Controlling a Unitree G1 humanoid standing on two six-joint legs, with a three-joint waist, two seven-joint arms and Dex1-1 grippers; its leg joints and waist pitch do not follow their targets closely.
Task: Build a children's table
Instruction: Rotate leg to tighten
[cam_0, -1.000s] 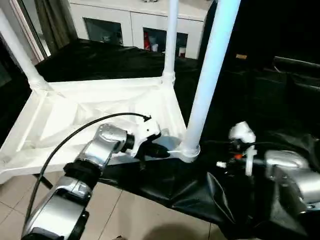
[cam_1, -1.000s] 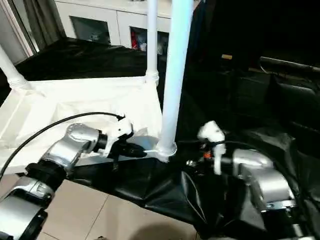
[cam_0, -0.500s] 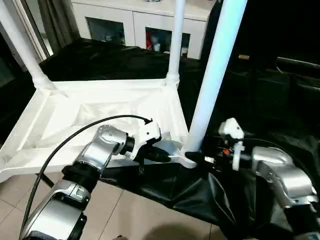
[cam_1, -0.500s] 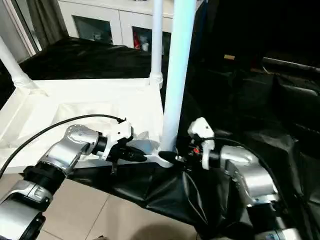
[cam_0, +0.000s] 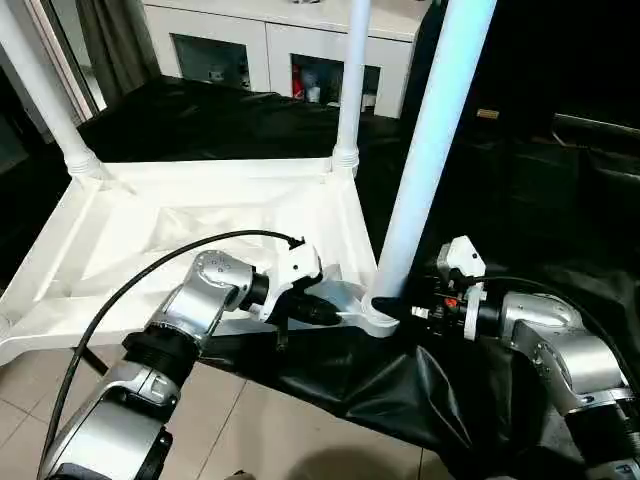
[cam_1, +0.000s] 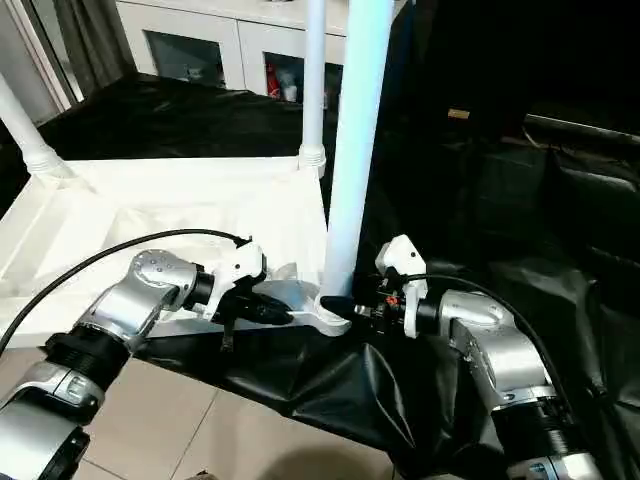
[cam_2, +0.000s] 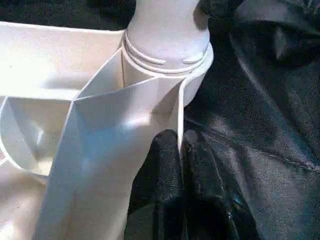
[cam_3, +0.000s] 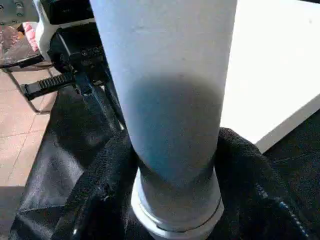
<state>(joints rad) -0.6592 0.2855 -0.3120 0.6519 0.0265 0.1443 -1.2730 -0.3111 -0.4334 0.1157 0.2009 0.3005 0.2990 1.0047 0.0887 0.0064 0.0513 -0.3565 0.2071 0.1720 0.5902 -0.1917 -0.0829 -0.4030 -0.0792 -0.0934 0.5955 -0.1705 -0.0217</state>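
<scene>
The children's table lies upside down, its white ribbed top (cam_0: 200, 220) on the black-draped table. Three white legs stand up from corner sockets: a near one (cam_0: 430, 130), a far one (cam_0: 350, 80) and one at the left (cam_0: 40, 90). My left gripper (cam_0: 335, 315) is shut on the top's thin rim wall right beside the near socket (cam_2: 167, 55). My right gripper (cam_1: 335, 305) reaches in from the right. Its black fingers (cam_3: 107, 185) press both sides of the near leg's base (cam_3: 175, 125), just above the socket.
Black cloth (cam_0: 200, 120) covers the big table and hangs in folds over its near edge. Tiled floor (cam_0: 260, 430) shows below. A white cabinet with glass doors (cam_0: 270, 50) stands behind. A black cable (cam_0: 130, 280) loops over my left forearm.
My right gripper has moved left to the near leg's base and closed in around it. My left gripper has kept its hold on the rim. The camera has shifted slightly.
</scene>
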